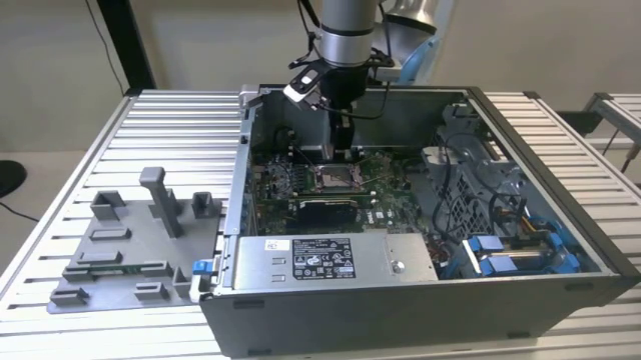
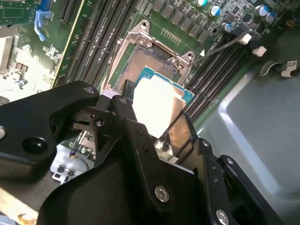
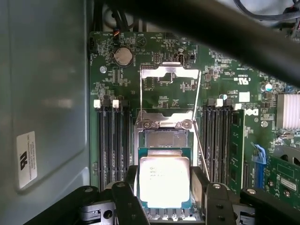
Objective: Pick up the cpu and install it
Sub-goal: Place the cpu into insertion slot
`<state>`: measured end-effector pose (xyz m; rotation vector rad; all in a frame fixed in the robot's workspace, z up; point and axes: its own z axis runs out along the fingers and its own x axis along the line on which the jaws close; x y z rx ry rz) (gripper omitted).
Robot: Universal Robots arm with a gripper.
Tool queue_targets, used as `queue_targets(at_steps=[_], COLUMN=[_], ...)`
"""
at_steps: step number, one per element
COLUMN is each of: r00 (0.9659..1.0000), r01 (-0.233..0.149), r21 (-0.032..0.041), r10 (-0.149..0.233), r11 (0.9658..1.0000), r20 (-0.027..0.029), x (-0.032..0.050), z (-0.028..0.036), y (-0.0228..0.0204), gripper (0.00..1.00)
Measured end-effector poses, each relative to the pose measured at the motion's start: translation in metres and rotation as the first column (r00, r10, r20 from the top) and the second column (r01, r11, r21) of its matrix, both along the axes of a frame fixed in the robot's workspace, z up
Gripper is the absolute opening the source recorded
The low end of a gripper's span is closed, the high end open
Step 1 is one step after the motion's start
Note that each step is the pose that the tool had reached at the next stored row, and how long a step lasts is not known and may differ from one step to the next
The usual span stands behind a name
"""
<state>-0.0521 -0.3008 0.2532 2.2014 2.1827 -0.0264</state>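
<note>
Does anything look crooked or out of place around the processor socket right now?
Nothing looks damaged. The small square silver-topped cpu is not seated: the black hand grips it, hiding most of the open metal-framed socket on the green motherboard.

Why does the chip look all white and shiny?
Second wrist view: glare washes the cpu top to blank white. First wrist view: the top is bright, but its print shows, and a blurred dark bar crosses the picture.

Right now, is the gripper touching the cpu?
Touching. In the first wrist view the gripper has its fingers pressed against opposite edges of the cpu, with no gap showing.
</note>
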Motion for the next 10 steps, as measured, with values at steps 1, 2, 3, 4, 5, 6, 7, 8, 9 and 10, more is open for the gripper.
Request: queue_targets(at_steps=[1,2,3,4,5,6,7,8,9,10], r00=[1.0000,1.0000,1.0000,1.0000,1.0000,1.0000,1.0000,1.0000,1.0000,1.0000], r01=[0.000,0.000,-0.001,-0.001,-0.002,-0.002,-0.002,-0.002,-0.002,-0.002], r21=[0.0000,0.0001,0.0001,0.0000,0.0000,0.0001,0.0001,0.0000,-0.0002,0.0000], r10=[0.000,0.000,0.001,0.001,0.002,0.002,0.002,0.002,0.002,0.002], r11=[1.0000,1.0000,1.0000,1.0000,1.0000,1.0000,1.0000,1.0000,1.0000,1.0000], r20=[-0.0001,0.0000,0.0000,0.0000,-0.0001,0.0000,-0.0001,-0.0002,-0.0005,-0.0006], x=[0.0001,0.0002,0.0005,0.0006,0.0007,0.0009,0.0011,0.0013,0.0015,0.0016], z=[-0.0019,-0.0037,-0.0055,-0.0070,-0.0083,-0.0094,-0.0101,-0.0104,-0.0105,-0.0111], y=[0.0000,0.0000,0.0000,0.0000,0.0000,0.0000,0.0000,0.0000,0.0000,0.0000], gripper=[0.00,0.00,0.00,0.00,0.00,0.00,0.00,0.00,0.00,0.00])
